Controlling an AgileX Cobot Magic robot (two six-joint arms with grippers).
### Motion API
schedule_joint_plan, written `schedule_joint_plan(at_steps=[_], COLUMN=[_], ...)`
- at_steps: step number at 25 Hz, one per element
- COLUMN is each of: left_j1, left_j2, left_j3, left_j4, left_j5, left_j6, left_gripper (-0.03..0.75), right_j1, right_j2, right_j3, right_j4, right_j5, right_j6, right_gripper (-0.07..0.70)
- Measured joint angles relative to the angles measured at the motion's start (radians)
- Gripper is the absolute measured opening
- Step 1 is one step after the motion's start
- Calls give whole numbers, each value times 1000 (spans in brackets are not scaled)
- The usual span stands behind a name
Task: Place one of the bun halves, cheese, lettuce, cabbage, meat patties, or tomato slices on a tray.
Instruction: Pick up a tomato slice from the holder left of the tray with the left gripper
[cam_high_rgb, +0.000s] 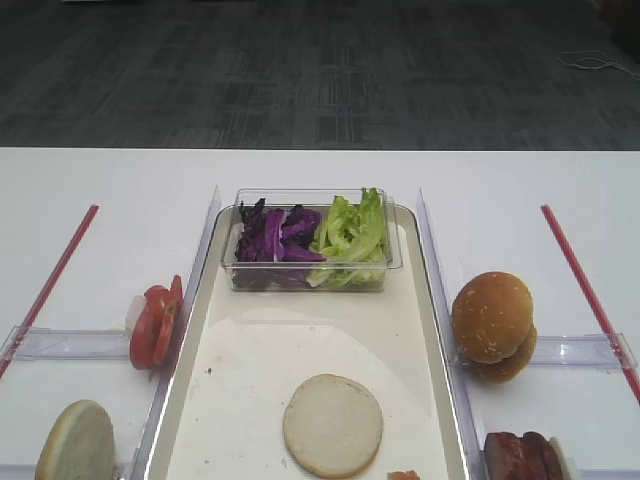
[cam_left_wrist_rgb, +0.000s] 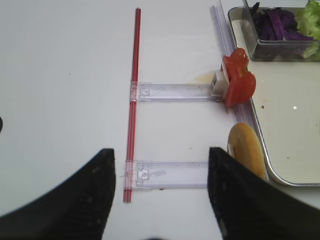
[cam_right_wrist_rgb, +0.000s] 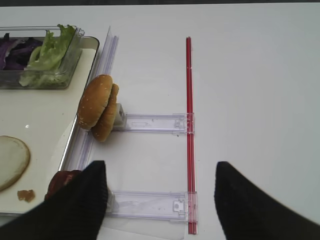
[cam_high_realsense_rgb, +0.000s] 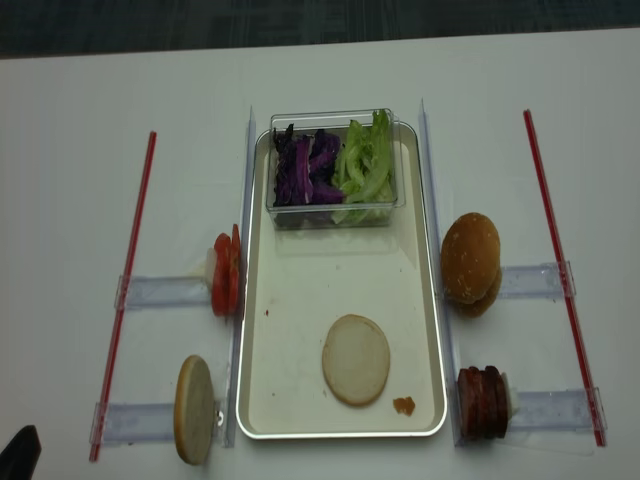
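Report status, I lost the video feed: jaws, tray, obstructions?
Both jaws open, empty. One pale round bun half on long off-white tray. Nothing blocking.

Tray (cam_high_realsense_rgb: 300, 300): long, off-white, shiny raised rim, lying flat mid-table. One pale flat bun half (cam_high_realsense_rgb: 356, 359) lies cut face up on tray's near part. Shredded purple cabbage (cam_high_realsense_rgb: 305, 168) and ruffled green lettuce (cam_high_realsense_rgb: 365, 165) side by side in clear box at tray's far end. Tomato slices (cam_high_realsense_rgb: 225, 273) stand on edge just left of tray. Bun half (cam_high_realsense_rgb: 195, 409) on edge, near left. Sesame bun halves (cam_high_realsense_rgb: 471, 262) stacked upright right of tray. Meat patties (cam_high_realsense_rgb: 482, 402) on edge, near right.
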Motion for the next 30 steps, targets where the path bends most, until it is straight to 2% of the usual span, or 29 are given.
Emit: schedule_joint_plan(at_steps=[30], left_j1=[0], left_j2=[0], left_j3=[0], left_j4=[0], left_j5=[0], left_j6=[0], left_gripper=[420], right_j1=[0], right_j2=[0], right_j3=[0], right_j4=[0], right_j5=[0], right_j6=[0], right_gripper=[468])
